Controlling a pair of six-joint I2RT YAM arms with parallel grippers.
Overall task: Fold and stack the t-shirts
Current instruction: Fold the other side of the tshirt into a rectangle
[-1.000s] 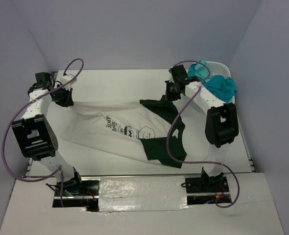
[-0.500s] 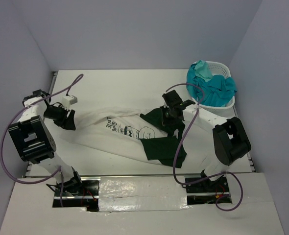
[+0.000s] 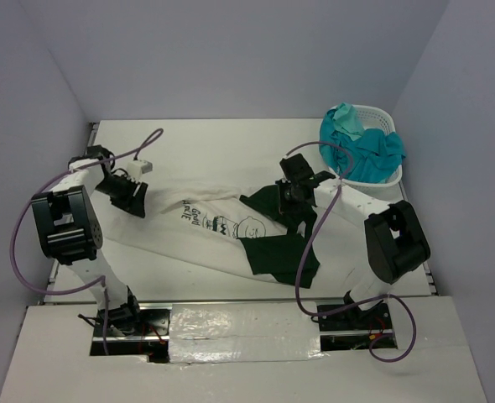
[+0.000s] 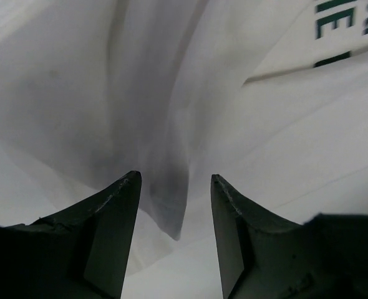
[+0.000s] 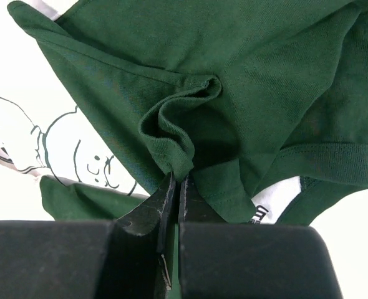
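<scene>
One shirt lies tangled mid-frame: white body with green sleeves (image 3: 268, 252). Right gripper (image 5: 177, 179) pinches a green fold; left gripper (image 4: 174, 176) gapes empty over white cloth. Looks like it's being straightened; next, left needs a hold.

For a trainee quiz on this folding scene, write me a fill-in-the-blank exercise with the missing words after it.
The right gripper is ____ on a dark green fold of the white cloth t-shirt.
The left gripper hangs ____ over the white cloth t-shirt with dark print.
The teal cloth t-shirt lies ____ the white plastic lattice basket.
Missing: shut; open; in.
</scene>
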